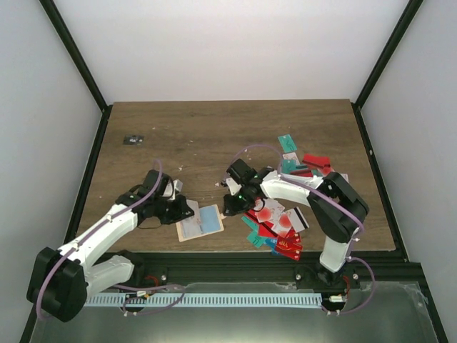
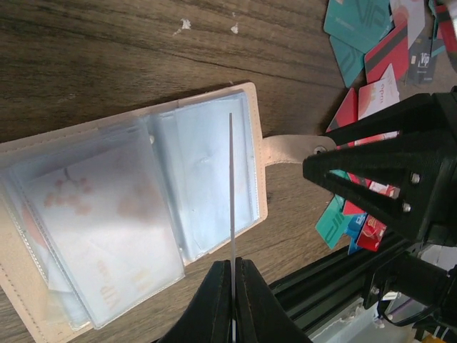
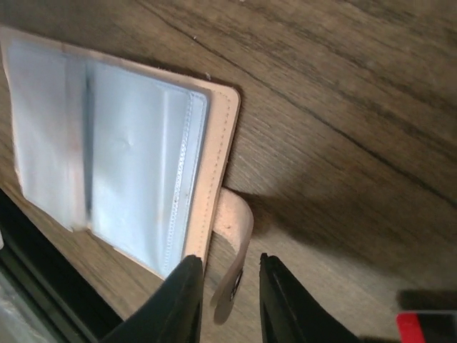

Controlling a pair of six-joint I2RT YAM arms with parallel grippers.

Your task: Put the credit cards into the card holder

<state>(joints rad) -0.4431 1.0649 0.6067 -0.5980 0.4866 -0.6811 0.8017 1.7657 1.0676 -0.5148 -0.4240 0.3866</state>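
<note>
The beige card holder (image 1: 201, 221) lies open near the table's front edge, its clear pockets facing up; at least one pocket (image 2: 100, 236) holds a card. My left gripper (image 2: 233, 263) is shut on a thin card (image 2: 231, 186), seen edge-on, standing over the holder's right page (image 2: 207, 179). My right gripper (image 3: 230, 266) is open, with one finger on each side of the holder's upcurled snap tab (image 3: 235, 229). In the top view the left gripper (image 1: 186, 209) is at the holder's left and the right gripper (image 1: 230, 207) at its right. Loose credit cards (image 1: 284, 227) lie to the right.
More teal, red and white cards (image 1: 303, 164) are scattered at the right rear and show in the left wrist view (image 2: 371, 36). A tiny dark flat object (image 1: 133, 139) lies at the far left. The black front rail (image 1: 235, 266) runs just below the holder.
</note>
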